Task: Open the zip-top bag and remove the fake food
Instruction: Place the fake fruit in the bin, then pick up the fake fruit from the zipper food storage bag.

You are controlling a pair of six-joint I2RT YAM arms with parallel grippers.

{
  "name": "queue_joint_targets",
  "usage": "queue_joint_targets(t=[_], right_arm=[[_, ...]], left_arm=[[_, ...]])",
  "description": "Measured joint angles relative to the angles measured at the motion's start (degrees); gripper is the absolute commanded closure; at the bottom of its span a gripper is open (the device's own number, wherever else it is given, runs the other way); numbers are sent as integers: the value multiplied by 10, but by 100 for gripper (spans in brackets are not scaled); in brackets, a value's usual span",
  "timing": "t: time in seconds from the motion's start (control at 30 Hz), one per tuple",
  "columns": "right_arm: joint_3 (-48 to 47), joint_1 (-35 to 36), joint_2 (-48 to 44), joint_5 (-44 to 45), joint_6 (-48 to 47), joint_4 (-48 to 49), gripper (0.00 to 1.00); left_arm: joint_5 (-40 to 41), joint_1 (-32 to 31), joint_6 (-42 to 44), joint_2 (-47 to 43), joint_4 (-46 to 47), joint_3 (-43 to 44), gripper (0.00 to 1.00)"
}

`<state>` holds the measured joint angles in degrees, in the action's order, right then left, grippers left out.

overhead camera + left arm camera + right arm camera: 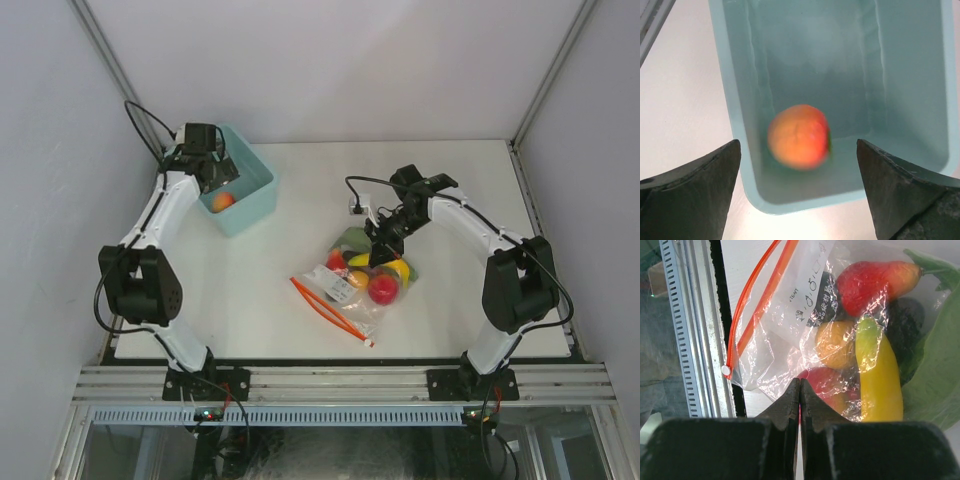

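The zip-top bag [345,288] lies on the white table right of centre, its orange-red zip strip [328,308] toward the near edge. In the right wrist view the bag [790,315] holds a yellow banana [880,375], a red piece [870,282], an orange piece [835,342], a red apple [827,382] and a dark piece [907,315]. My right gripper [381,256] [800,382] is shut with its tips above the bag. My left gripper [213,172] [797,145] is open and empty above an orange-red fruit [799,136] lying blurred in the bin.
The light teal bin [258,188] [730,100] stands at the back left with the fruit [222,200] inside. A green leafy piece [935,375] lies under the bag's far side. The small white object [355,207] behind the bag is my right gripper's camera. The table's metal front rail [685,340] is close to the zip strip.
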<state>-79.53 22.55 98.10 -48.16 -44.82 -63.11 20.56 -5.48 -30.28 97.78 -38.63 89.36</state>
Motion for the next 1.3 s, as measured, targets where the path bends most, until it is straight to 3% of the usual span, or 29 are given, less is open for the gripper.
queue_joint_targets(t=[0.33,0.57,0.73,0.93,1.07,1.3], right_arm=[[0,-1,-3,0,-9,-1,100],[0,-1,-11,-5,-16,-2,100],[0,-1,-28,-13,-21,-2,100],[11,-1,-49,-24,-29,-1,100],[25,-1,-74,-35,-32,4,100],[42,-1,-116,-60,-41,20,100]], left_arm=[[33,7,-6,2,-12,7,0],[26,23,-7,-109,65,-89,0],[-64,56,-7,-203,172,-205,0],[-236,89,-8,-258,305,-330,4],[-308,76,0,-306,348,-391,4],[-341,9,30,-470,416,-473,2]])
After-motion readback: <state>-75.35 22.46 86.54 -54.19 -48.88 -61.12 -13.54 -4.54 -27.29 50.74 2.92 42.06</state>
